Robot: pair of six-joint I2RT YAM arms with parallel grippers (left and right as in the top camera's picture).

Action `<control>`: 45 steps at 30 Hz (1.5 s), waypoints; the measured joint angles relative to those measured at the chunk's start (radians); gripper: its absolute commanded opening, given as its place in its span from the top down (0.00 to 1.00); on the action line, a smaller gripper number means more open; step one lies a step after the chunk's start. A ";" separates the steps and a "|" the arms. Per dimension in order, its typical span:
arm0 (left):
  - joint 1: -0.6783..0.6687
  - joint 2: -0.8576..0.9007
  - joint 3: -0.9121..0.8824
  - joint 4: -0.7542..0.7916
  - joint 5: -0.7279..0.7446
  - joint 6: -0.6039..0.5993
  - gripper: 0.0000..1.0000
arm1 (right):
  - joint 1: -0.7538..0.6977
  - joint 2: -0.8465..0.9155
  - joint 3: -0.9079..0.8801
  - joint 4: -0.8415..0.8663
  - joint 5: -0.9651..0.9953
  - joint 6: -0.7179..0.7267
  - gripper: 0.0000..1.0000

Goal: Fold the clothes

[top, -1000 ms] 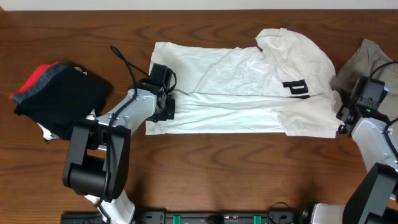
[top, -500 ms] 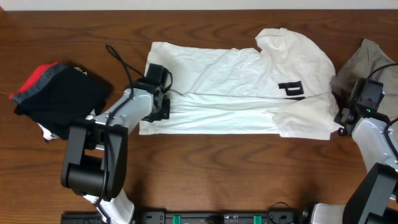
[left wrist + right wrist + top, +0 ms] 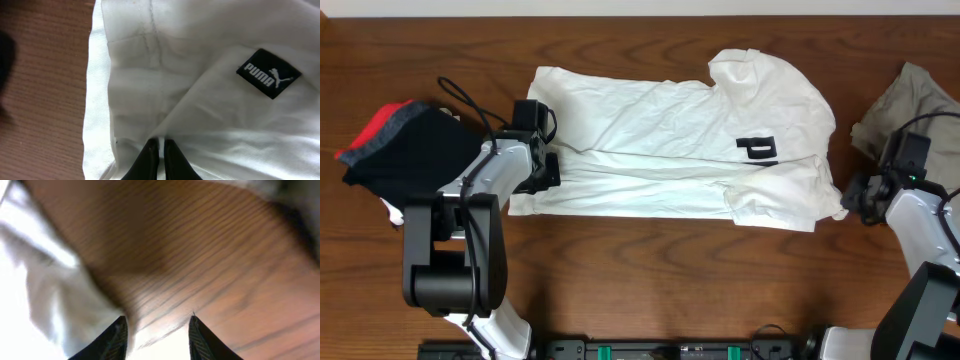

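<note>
Shirt (image 3: 670,150) lies flat across the back-centre of the desk (image 3: 650,280), long axis L-R. Its near long edge is doubled over into a band, and the collar/sleeve end is bunched at the R w/ part of the black print showing. Khaki garment (image 3: 910,95) sits at far R, just beside the shirt's R end. Black-red pile (image 3: 405,150) sits at far L, near the shirt but apart from it.

L gripper (image 3: 548,172) is at the shirt's L edge. In the wrist view, L gripper (image 3: 160,146) has its fingers pinched tight on a ridge of white cloth. The hem layers lie just left of it, and the PUMA label (image 3: 268,74) is off to the R.

R gripper (image 3: 858,193) is at the shirt's R end, low over the desk. In its own view, R gripper (image 3: 157,325) is part open, w/ mostly bare wood between the fingers and the shirt (image 3: 45,275) off to one side. That view is blurred, and there's a pale patch low between the fingers; can't say if it's cloth.

Step, as I read it: lengthwise fold is done, and the shirt is being positioned/straightened by its L end before the crosswise fold.

Next move needs:
- R gripper to take a real hold on the R hem, since only one end is held now.
- Both ends then tensioned evenly so the doubled band doesn't slip open.
- The R-end bunching smoothed out first, else the fold will set crooked.
</note>
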 measured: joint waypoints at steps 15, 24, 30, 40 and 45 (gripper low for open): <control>0.000 0.000 0.000 0.001 -0.001 0.000 0.91 | 0.000 0.000 0.000 -0.119 -0.396 -0.159 0.47; 0.000 0.000 0.000 0.001 0.001 0.000 0.91 | 0.000 0.000 0.000 -0.173 -0.371 -0.186 0.77; 0.000 0.000 0.000 0.001 0.002 0.000 0.91 | 0.000 0.000 0.000 -0.141 -0.311 -0.167 0.99; 0.000 0.000 0.000 0.001 0.002 0.000 0.91 | 0.000 0.000 0.000 -0.053 -0.154 -0.087 0.99; 0.000 0.000 0.000 0.001 0.002 0.000 0.91 | 0.000 0.000 0.001 0.072 -0.052 -0.047 0.99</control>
